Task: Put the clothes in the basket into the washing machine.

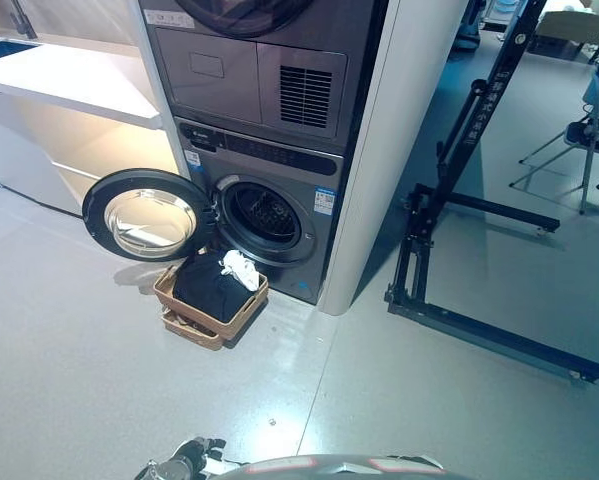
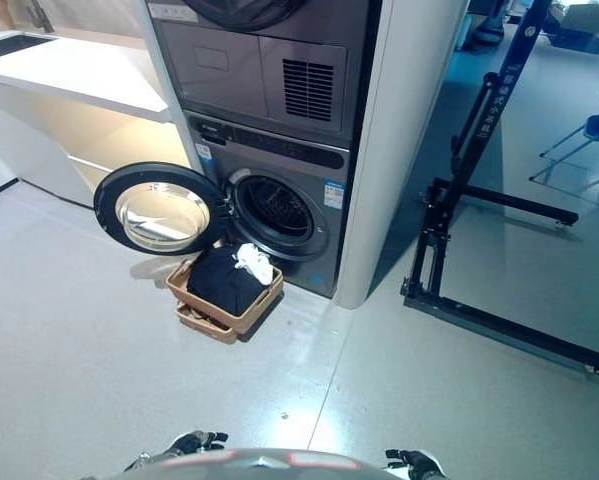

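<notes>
A grey front-loading washing machine (image 1: 269, 215) stands ahead with its round door (image 1: 149, 215) swung open to the left and its drum showing dark. On the floor right before it sits a brown wicker basket (image 1: 184, 325) holding a black garment (image 1: 209, 285) with a small white garment (image 1: 241, 268) on top. My left hand (image 1: 184, 460) shows only at the bottom edge, far from the basket. My right hand (image 2: 414, 462) barely shows at the bottom edge. Neither holds anything that I can see.
A dryer (image 1: 259, 70) is stacked above the washer. A white panel (image 1: 394, 150) flanks the machines on the right. A white counter (image 1: 69, 80) runs to the left. A black metal frame on wheels (image 1: 459, 250) stands to the right, with a chair (image 1: 579, 140) beyond it.
</notes>
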Robot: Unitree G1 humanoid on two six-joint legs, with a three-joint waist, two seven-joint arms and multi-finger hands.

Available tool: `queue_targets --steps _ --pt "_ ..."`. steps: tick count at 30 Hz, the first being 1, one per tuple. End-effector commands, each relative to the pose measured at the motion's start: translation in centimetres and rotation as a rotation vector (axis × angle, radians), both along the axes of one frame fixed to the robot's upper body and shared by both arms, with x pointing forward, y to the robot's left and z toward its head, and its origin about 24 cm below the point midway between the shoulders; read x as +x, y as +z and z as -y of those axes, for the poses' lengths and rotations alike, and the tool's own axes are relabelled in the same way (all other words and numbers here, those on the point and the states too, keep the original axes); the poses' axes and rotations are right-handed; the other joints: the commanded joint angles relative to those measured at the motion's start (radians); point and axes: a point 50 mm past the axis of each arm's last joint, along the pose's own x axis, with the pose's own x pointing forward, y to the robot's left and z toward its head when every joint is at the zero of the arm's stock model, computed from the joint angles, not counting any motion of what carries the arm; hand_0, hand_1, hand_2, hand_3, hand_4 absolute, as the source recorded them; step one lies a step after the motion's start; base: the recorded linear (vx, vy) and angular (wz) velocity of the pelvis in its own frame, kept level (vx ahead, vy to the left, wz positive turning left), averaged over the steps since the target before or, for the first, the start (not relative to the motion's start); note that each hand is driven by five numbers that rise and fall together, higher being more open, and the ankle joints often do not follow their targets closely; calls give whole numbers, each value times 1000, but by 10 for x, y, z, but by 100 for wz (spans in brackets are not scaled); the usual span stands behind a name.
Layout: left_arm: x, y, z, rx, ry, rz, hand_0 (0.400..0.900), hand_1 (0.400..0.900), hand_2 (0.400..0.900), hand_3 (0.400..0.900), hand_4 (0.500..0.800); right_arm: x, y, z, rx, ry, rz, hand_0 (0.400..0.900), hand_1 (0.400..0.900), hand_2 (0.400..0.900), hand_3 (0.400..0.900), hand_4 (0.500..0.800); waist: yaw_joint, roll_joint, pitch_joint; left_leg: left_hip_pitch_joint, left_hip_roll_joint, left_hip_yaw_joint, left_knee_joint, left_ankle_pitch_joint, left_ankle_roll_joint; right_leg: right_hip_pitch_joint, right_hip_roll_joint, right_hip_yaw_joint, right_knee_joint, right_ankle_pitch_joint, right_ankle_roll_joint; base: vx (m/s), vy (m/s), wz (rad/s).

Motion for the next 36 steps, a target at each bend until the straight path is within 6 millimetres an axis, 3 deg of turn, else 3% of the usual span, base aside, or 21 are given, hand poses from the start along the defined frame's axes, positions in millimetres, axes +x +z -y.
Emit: queue_targets --steps 1,9,14,16,17,18,19,20,21,23,26,28,29,31,33,36 --pt "-5 1 -12 32 70 -25 900 900 900 900 800 15 2 -4 18 28 63 900 900 900 900 800 -2 5 -34 -23 29 -4 -2 -33 -19 -90 -49 7 23 122 50 -13 11 -5" --pt "-3 3 -20 57 133 5 900 900 900 900 800 38 7 -16 64 71 152 900 900 900 900 800 -6 -11 -7 -28 4 9 35 -65 12 -126 -69 68 55 140 64 -17 44 -20" --pt "6 7 -28 74 177 49 900 900 900 900 800 48 10 -21 90 77 192 900 900 900 900 800 -6 -19 23 -46 -31 12 101 -108 52 -177 -100 106 179 141 75 10 123 -11" --pt "7 8 -30 78 186 59 900 900 900 900 800 51 12 -23 102 80 210 900 900 900 900 800 -11 -18 39 -36 -50 4 117 -123 75 -216 -121 124 313 184 73 54 187 12" --pt "7 9 -32 84 187 62 900 900 900 900 800 52 14 -22 105 80 225 900 900 900 900 800 -18 -20 54 -27 -67 -3 124 -129 90 -243 -133 157 400 243 75 55 141 15" --pt "7 9 -32 84 187 62 900 900 900 900 800 52 14 -22 105 80 225 900 900 900 900 800 -18 -20 53 -27 -67 -3 124 -129 90 -244 -133 157 400 243 75 73 185 40" --pt "12 11 -37 97 181 78 900 900 900 900 800 54 16 -21 115 79 247 900 900 900 900 800 -32 -16 86 -6 -77 -29 133 -133 107 -298 -124 210 547 307 65 49 108 27" --pt "12 11 -36 97 181 79 900 900 900 900 800 54 16 -21 115 79 247 900 900 900 900 800 -31 -15 83 -11 -76 -28 133 -131 107 -302 -122 211 544 311 64 154 126 67" --pt "16 13 -39 114 152 87 900 900 900 900 800 52 17 -21 122 88 248 900 900 900 900 800 -45 -9 99 3 -69 -60 139 -140 105 -357 -84 268 561 292 45 106 15 40" --pt "23 16 -43 134 150 113 900 900 900 900 800 51 17 -19 117 80 246 900 900 900 900 800 -54 -15 102 19 -72 -90 134 -151 96 -403 -79 280 485 265 33 267 -40 68" --pt "34 20 -48 159 160 153 900 900 900 900 800 57 19 -20 115 85 266 900 900 900 900 800 -72 -42 116 75 -84 -146 110 -192 70 -415 -104 263 205 274 53 353 -143 66" --pt "37 22 -50 168 164 161 900 900 900 900 800 58 19 -20 114 87 267 900 900 900 900 800 -81 -44 121 109 -74 -163 92 -206 63 -410 -91 261 124 293 62 308 -120 47" --pt "41 23 -49 175 175 178 900 900 900 900 800 53 16 -16 91 71 234 900 900 900 900 800 -96 -53 117 151 -63 -196 72 -228 51 -433 -70 289 59 327 76 392 -143 61" --pt "42 21 -42 161 171 179 900 900 900 900 800 42 11 -8 48 50 183 900 900 900 900 800 -97 -48 114 188 -45 -226 71 -247 40 -431 -53 269 58 340 74 473 -190 79" --pt "41 18 -34 146 154 170 900 900 900 900 800 37 10 0 19 14 153 900 900 900 900 800 -108 -41 89 197 -21 -254 90 -267 27 -416 -26 292 74 311 57 440 -221 78" --pt "37 15 -26 122 182 158 900 900 900 900 800 33 9 7 -4 -7 131 900 900 900 900 800 -111 -16 54 174 26 -271 218 -189 -2 -394 35 274 124 251 19 453 -252 42"
